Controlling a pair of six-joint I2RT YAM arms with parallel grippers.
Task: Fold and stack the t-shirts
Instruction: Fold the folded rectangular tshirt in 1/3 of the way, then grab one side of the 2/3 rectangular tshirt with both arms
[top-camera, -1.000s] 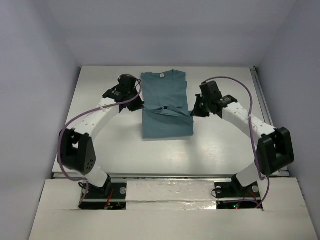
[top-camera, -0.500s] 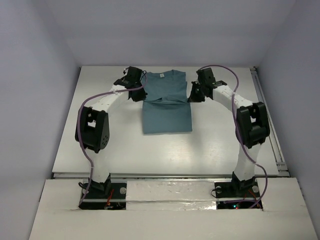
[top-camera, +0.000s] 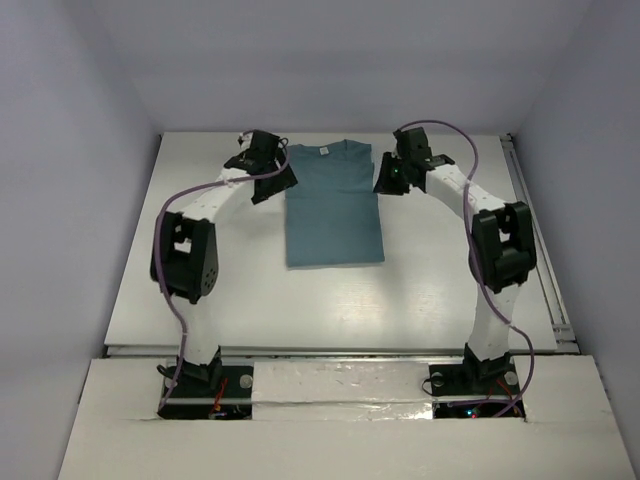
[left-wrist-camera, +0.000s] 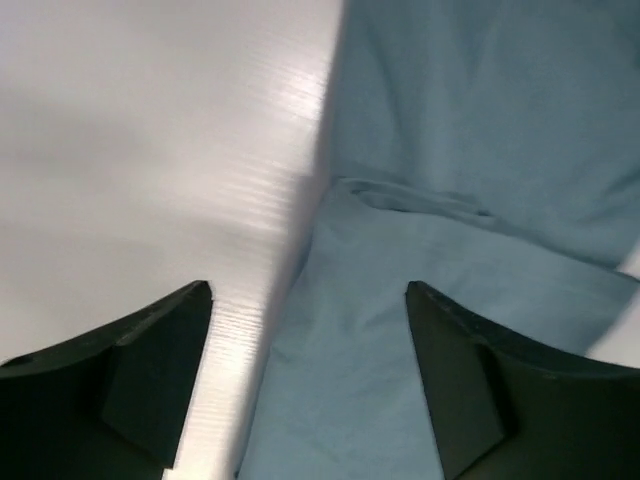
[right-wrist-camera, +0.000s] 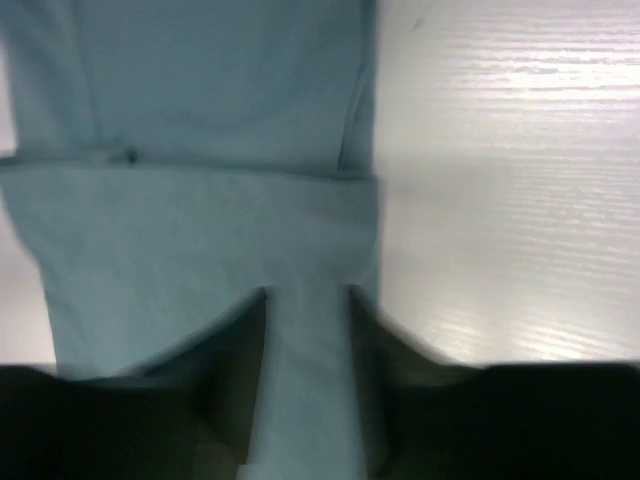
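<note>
While both arms reach to the far side, the top view shows the t-shirt (top-camera: 333, 205) flat at the far centre of the table (top-camera: 200, 290), folded narrow, neck far. The left gripper (top-camera: 273, 178) sits by its far-left edge and the right gripper (top-camera: 388, 180) by its far-right edge. Left wrist view: fingers (left-wrist-camera: 150, 390) spread wide, holding nothing, over the t-shirt's left edge. Right wrist view: fingers (right-wrist-camera: 235, 390) narrowly parted above the cloth, nothing pinched.
</note>
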